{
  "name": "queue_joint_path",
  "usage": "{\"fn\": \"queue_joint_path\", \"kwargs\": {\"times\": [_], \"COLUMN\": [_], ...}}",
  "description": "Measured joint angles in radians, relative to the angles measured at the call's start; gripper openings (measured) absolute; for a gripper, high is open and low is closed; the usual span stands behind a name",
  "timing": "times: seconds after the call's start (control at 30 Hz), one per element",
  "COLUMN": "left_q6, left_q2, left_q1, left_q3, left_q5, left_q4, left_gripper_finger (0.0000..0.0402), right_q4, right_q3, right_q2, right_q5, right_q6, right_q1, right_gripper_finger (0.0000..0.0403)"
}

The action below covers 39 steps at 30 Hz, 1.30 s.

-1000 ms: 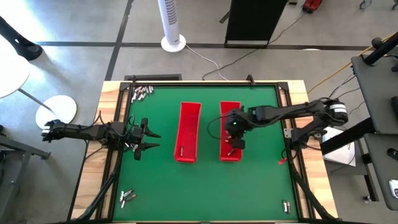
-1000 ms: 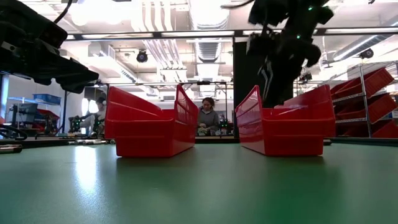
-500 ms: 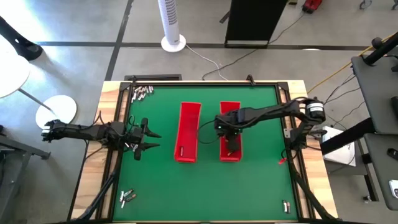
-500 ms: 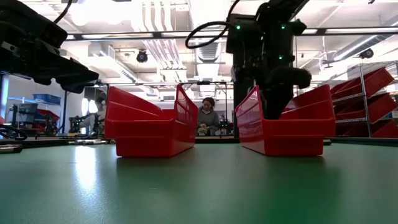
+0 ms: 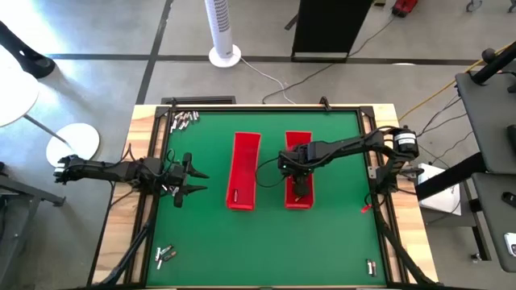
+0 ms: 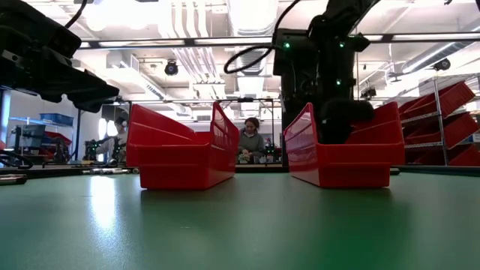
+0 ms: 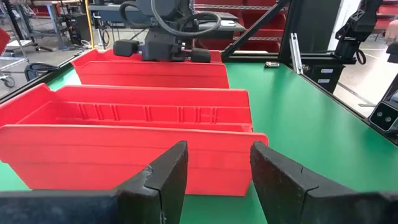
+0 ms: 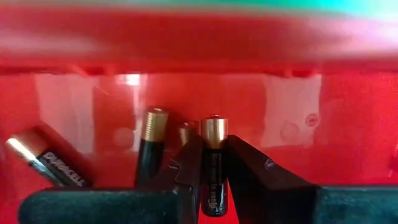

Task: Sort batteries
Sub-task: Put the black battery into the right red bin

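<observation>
We find the right gripper (image 8: 212,180) lowered inside the right-hand red tray (image 5: 298,141), pinching a black battery (image 8: 214,163); its long axis runs along the fingers, copper end forward. Left gripper (image 7: 214,180) waits at frame left, fingers spread, empty.

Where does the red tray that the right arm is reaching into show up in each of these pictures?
High view: the right red tray is right of centre on the green mat, under the right gripper.
Low view: it stands right of centre, the arm dipping in from above.
Left wrist view: it is the farther tray.
Right wrist view: its inner wall fills the picture.
Shared landmark in all but the right wrist view: the other red tray beside it.
</observation>
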Motion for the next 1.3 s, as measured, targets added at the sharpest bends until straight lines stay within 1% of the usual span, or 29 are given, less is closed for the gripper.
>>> {"fn": "queue_joint_path", "kwargs": {"times": [0.2, 0.3, 0.47, 0.73, 1.0, 1.07, 1.23, 1.3], "left_q6": [0.0, 0.0, 0.0, 0.0, 0.0, 0.0, 0.0, 0.0], "left_q2": [0.0, 0.0, 0.0, 0.0, 0.0, 0.0, 0.0, 0.0], "left_q1": [0.0, 0.0, 0.0, 0.0, 0.0, 0.0, 0.0, 0.0], "left_q3": [0.0, 0.0, 0.0, 0.0, 0.0, 0.0, 0.0, 0.0], "left_q5": [0.0, 0.0, 0.0, 0.0, 0.0, 0.0, 0.0, 0.0], "left_q4": [0.0, 0.0, 0.0, 0.0, 0.0, 0.0, 0.0, 0.0], "left_gripper_finger": [0.0155, 0.0155, 0.0155, 0.0155, 0.0155, 0.0155, 0.0155, 0.0155], "right_q4": [0.042, 0.045, 0.064, 0.072, 0.059, 0.057, 0.059, 0.059], "right_q3": [-0.02, -0.03, -0.052, -0.052, 0.014, 0.029, 0.043, 0.042], "right_q2": [0.0, 0.0, 0.0, -0.009, -0.092, -0.126, -0.217, -0.248], "right_q5": [0.009, 0.009, 0.009, 0.016, 0.021, 0.044, 0.156, 0.182], "right_q6": [0.013, 0.008, 0.005, 0.008, -0.019, -0.025, -0.035, -0.035], "right_q1": [-0.004, -0.004, -0.006, -0.006, -0.006, -0.006, -0.006, -0.006], "right_gripper_finger": [0.0055, 0.0062, 0.0086, 0.0123, 0.0158, 0.0165, 0.0176, 0.0178]}}
